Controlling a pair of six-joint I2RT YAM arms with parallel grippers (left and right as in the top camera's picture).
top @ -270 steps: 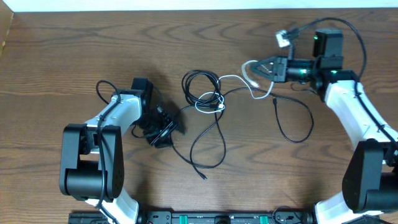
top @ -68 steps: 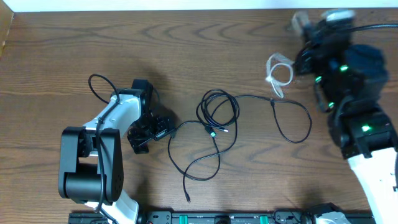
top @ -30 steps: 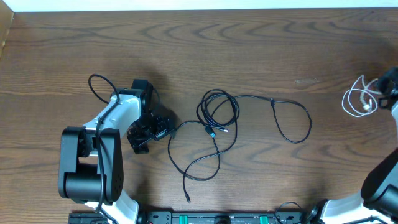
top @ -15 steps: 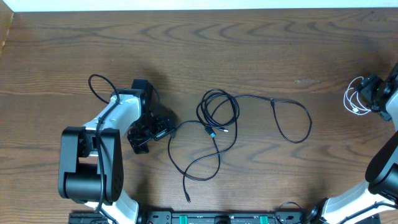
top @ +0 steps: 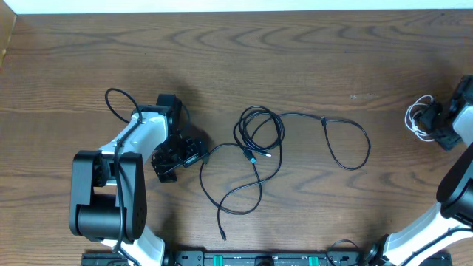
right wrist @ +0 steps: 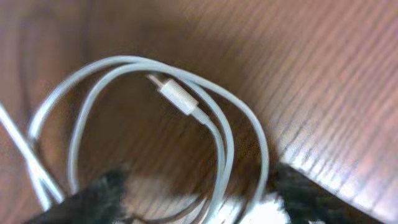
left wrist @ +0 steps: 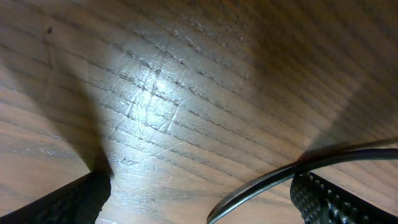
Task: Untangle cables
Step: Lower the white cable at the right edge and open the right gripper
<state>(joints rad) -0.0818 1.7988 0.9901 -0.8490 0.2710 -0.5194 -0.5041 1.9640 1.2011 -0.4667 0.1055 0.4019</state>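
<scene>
The black cable (top: 255, 140) lies loosely looped mid-table, one strand running left to my left gripper (top: 179, 155). In the left wrist view that gripper (left wrist: 199, 208) stands open just above the wood, and the black cable (left wrist: 280, 177) curves through the gap close to the right finger (left wrist: 339, 199). The white cable (top: 415, 120) rests in a small coil at the far right, apart from the black one. My right gripper (top: 436, 127) is at it. From the right wrist, the white cable's loops and plug (right wrist: 177, 96) lie on the wood, and strands pass between the spread fingers of the right gripper (right wrist: 202, 208).
A thicker black wire (top: 114, 100) loops out from the left arm. The arms' base rail (top: 259, 258) runs along the front edge. The table's far edge (top: 236, 12) meets a white strip, and the right arm sits at the right border of the view.
The right gripper, shut on the white cable a few seconds ago, has opened, and the coil has moved from near mid-table to the far right. The left arm and the black cable have moved too.
</scene>
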